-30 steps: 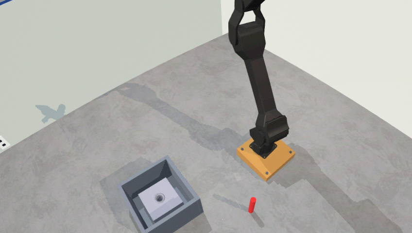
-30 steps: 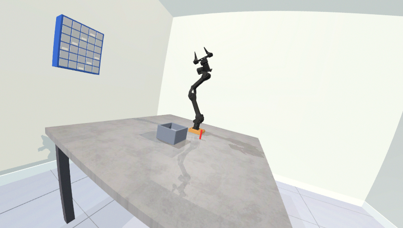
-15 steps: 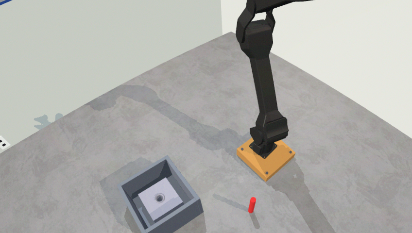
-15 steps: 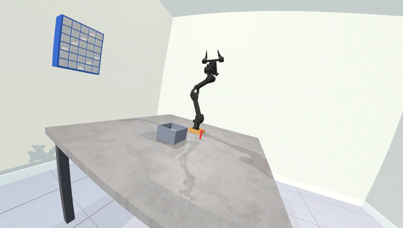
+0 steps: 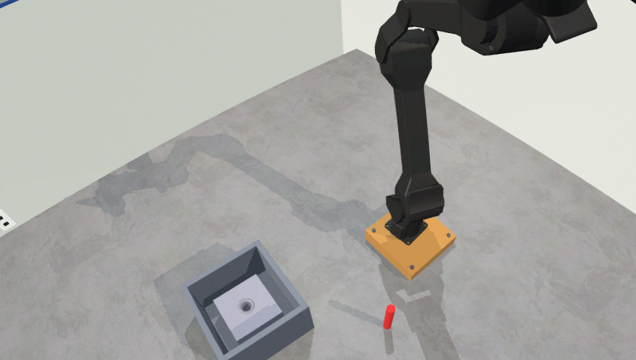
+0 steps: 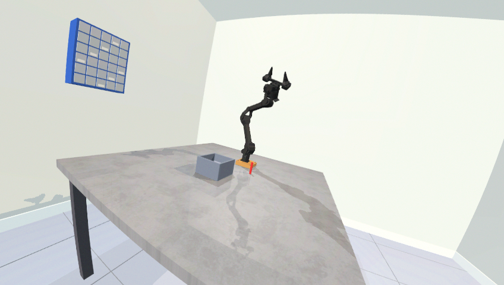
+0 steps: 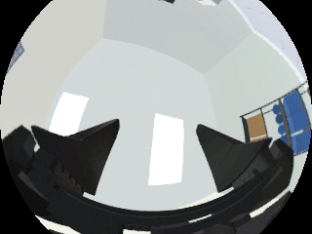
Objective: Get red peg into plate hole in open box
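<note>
While the open-topped blue-grey square box (image 5: 285,337) (image 6: 208,168) sits leftmost, I see the upright red cylindrical peg (image 5: 388,317) (image 6: 251,168) on the grey tabletop (image 5: 133,250) (image 6: 141,198), far below my black two-fingered tool (image 6: 277,75) (image 7: 157,124), which is spread wide, gripping nothing, fingertips skyward.

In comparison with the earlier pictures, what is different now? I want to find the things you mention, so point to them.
In the exterior view, the gripper (image 6: 278,75) (image 7: 160,126) has moved rightward and somewhat lower, fingers pointing up. It has taken hold of nothing and stays open. The red peg (image 5: 388,316) (image 6: 251,168) and the box (image 5: 304,317) (image 6: 207,168) stayed put.
</note>
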`<state>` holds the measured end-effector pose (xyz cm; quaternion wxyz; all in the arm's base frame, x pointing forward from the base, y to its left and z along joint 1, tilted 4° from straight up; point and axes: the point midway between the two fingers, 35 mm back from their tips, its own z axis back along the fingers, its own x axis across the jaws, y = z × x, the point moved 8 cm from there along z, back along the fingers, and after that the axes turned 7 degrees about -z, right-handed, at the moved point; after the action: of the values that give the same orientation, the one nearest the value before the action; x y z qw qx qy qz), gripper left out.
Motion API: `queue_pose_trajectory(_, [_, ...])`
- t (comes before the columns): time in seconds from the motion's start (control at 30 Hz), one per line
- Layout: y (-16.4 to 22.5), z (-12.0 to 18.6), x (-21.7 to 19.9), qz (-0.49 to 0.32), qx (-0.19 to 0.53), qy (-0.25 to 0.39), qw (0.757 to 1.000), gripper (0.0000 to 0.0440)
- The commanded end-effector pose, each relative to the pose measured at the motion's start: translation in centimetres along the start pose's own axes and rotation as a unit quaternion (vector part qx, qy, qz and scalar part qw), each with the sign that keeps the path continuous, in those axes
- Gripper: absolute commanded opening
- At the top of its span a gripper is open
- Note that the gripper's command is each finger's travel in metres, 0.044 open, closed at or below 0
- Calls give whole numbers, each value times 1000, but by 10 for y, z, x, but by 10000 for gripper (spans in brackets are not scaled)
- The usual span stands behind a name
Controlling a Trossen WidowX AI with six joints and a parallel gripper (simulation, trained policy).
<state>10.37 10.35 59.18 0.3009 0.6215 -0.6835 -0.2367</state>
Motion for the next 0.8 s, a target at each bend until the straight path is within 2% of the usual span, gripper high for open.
queue_pose_trajectory(0.0, [-21, 1, -23, 68, -19, 38, 997, 440])
queue_pose_trajectory(0.37, [-74, 8, -68, 223, -64, 132, 964, 440])
queue_pose_trajectory(0.57, [-105, 16, -86, 301, -86, 188, 931, 440])
queue_pose_trajectory(0.77, [-136, 26, -100, 373, -106, 245, 888, 440])
